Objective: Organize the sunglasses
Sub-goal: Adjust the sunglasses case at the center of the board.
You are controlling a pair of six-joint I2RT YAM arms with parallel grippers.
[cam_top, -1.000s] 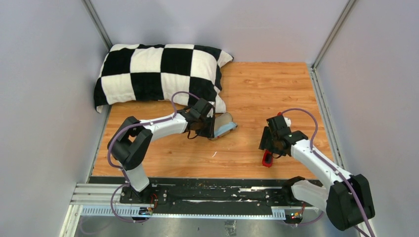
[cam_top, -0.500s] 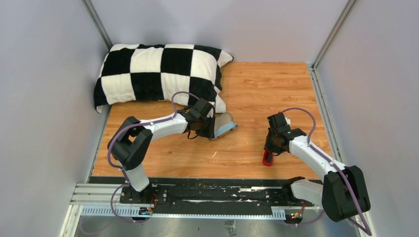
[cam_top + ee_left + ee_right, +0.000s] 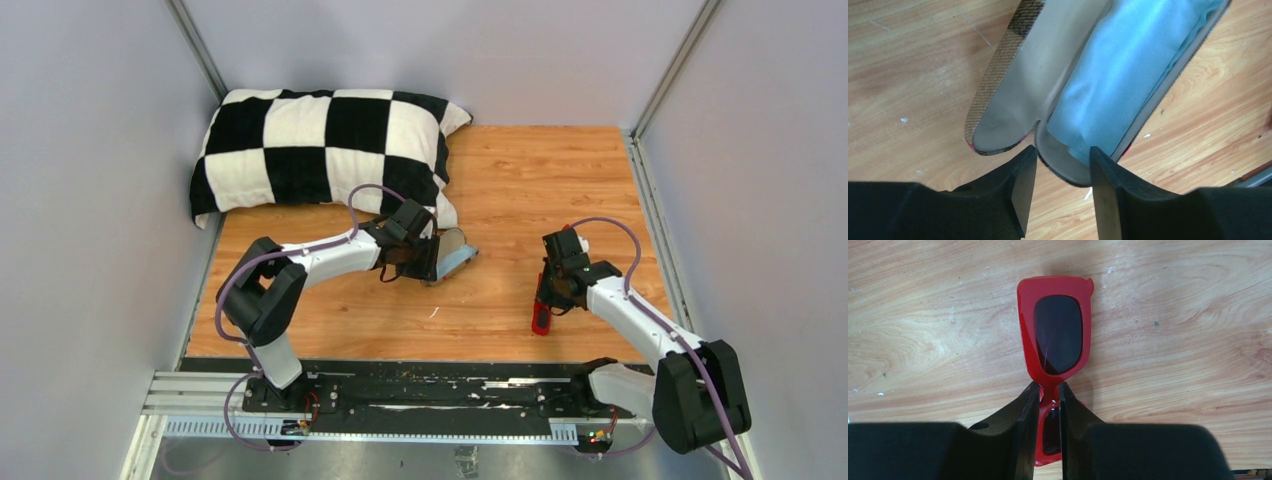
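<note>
The right tool (image 3: 1048, 386) has turned, glossy red sunglasses (image 3: 1058, 332) clenched at the bridge (left tool (image 3: 1060, 151) at the grey plaid case (image 3: 998, 61): I cannot tell its grip).

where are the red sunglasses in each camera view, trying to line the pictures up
Top external: the glossy red sunglasses with dark lenses are right of centre, toward the near edge, at the right gripper.
Left wrist: not in it; only an open grey plaid case and light blue cloth.
Right wrist: sunglasses mid-frame, bridge pinched by the right gripper.
Shared landmark: that gripper, in top and right wrist views.
</note>
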